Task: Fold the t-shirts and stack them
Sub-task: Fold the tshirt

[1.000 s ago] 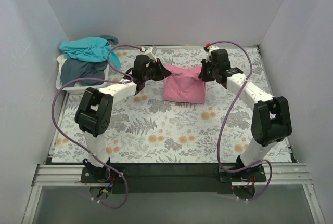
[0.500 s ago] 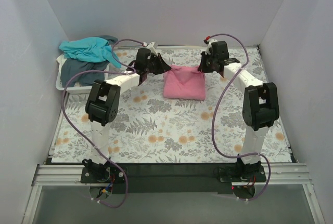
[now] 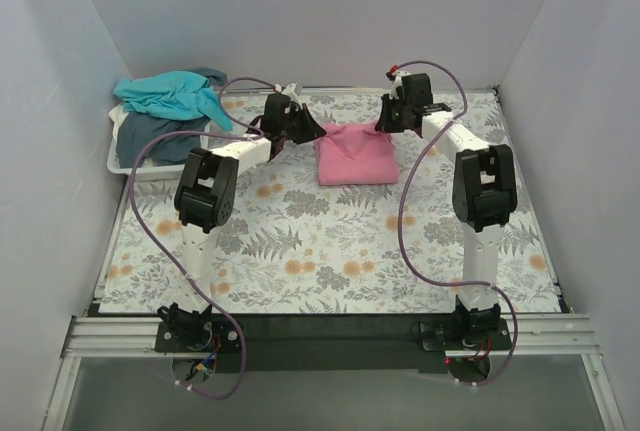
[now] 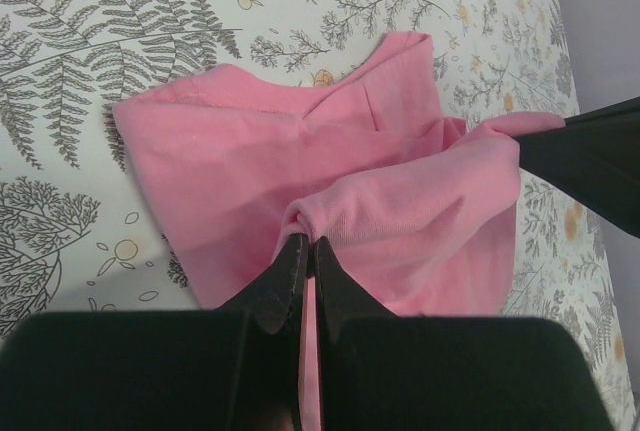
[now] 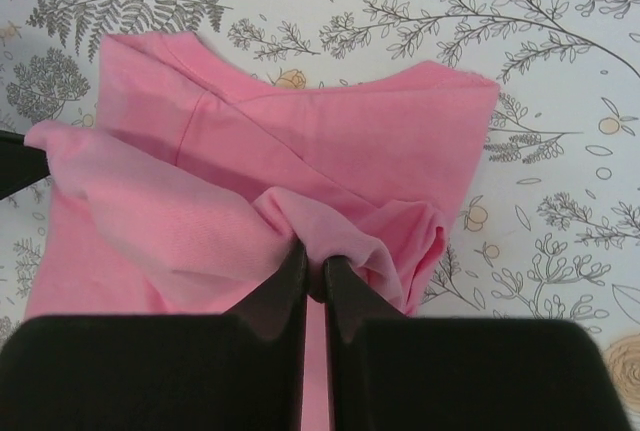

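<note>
The pink t-shirt [image 3: 355,156] lies partly folded on the far middle of the floral table. My left gripper [image 3: 312,131] is shut on its far left edge, and the pinched cloth shows in the left wrist view [image 4: 400,211]. My right gripper [image 3: 385,127] is shut on its far right edge, and the right wrist view shows a fold of pink shirt [image 5: 330,141] between the jaws. Both hold the far edge a little above the table. The teal t-shirt [image 3: 165,91] lies on the dark grey-blue t-shirt [image 3: 155,136] in the basket at the far left.
A white plastic basket [image 3: 122,166] stands at the far left against the left wall. White walls close in the table on the left, back and right. Purple cables loop from both arms over the table.
Both grippers have carried the pink shirt's edge toward the far side. The shirt now lies flatter and further back. Both arms are stretched further out.
</note>
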`<control>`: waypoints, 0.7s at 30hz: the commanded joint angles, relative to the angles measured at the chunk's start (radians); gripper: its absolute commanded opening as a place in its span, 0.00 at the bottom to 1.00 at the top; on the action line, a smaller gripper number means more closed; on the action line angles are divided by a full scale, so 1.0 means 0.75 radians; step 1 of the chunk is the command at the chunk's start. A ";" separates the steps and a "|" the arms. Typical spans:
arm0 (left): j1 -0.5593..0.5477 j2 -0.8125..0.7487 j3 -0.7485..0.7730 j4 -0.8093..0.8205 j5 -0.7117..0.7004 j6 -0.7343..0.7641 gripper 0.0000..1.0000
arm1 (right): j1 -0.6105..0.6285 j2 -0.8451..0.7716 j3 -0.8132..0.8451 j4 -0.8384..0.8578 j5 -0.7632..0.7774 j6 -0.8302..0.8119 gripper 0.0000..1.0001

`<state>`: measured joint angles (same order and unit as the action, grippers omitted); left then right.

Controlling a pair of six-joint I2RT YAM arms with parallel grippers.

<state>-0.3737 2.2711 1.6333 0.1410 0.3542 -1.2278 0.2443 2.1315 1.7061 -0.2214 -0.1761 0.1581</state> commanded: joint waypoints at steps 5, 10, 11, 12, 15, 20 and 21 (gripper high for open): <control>0.020 -0.058 -0.001 0.031 -0.102 -0.052 0.14 | -0.009 0.064 0.163 0.027 -0.041 -0.014 0.48; 0.020 -0.165 -0.085 0.062 -0.235 -0.071 0.82 | -0.011 -0.068 0.110 0.036 0.036 -0.051 0.98; 0.020 -0.209 -0.118 0.062 -0.255 -0.059 0.86 | -0.011 -0.093 0.076 0.038 0.048 -0.061 0.98; 0.018 -0.232 -0.140 0.070 -0.276 -0.056 0.87 | -0.017 -0.117 0.057 0.038 0.055 -0.070 0.98; 0.020 -0.300 -0.206 0.098 -0.301 -0.036 0.88 | -0.041 -0.197 -0.033 0.038 0.051 -0.078 0.99; 0.020 -0.261 -0.204 0.043 -0.154 -0.036 0.88 | -0.078 -0.218 -0.168 0.054 -0.072 -0.039 0.98; 0.020 -0.257 -0.224 0.043 -0.141 -0.040 0.88 | -0.082 -0.218 -0.201 0.058 -0.086 -0.037 0.98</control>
<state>-0.3653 2.1227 1.4811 0.1810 0.2012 -1.2709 0.2001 1.9831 1.6096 -0.2039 -0.1894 0.1272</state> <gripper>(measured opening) 0.877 0.984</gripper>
